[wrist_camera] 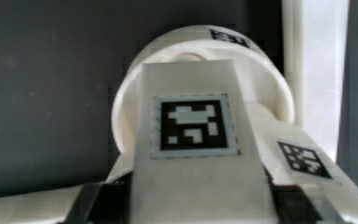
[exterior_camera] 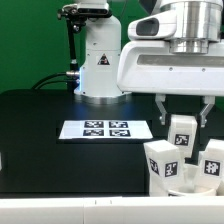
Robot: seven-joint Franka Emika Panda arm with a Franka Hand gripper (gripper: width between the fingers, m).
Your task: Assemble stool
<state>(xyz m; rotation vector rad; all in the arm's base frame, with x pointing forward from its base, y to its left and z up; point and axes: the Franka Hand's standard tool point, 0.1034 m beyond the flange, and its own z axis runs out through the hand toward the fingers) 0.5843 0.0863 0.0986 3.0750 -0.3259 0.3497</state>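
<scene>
- Black tabletop [exterior_camera: 40, 125] fills the scene, green wall behind, and the marker board [exterior_camera: 105, 129] lies flat near the middle, just in front of the arm's white base [exterior_camera: 100, 70].
- Arm reaches in over the exterior view's right, wrist pointing straight down, gripper [exterior_camera: 184, 125] hanging over the stool parts.
- Gripper is clenched on a leg [wrist_camera: 194, 125]; in the wrist view that tagged leg stands between the dark fingers, over the round seat [wrist_camera: 247, 75].
- Count from the exterior view: three tagged legs at the lower right, one held [exterior_camera: 181, 131], two more beside it [exterior_camera: 165, 160] [exterior_camera: 211, 160].
- One seat, one marker board.
</scene>
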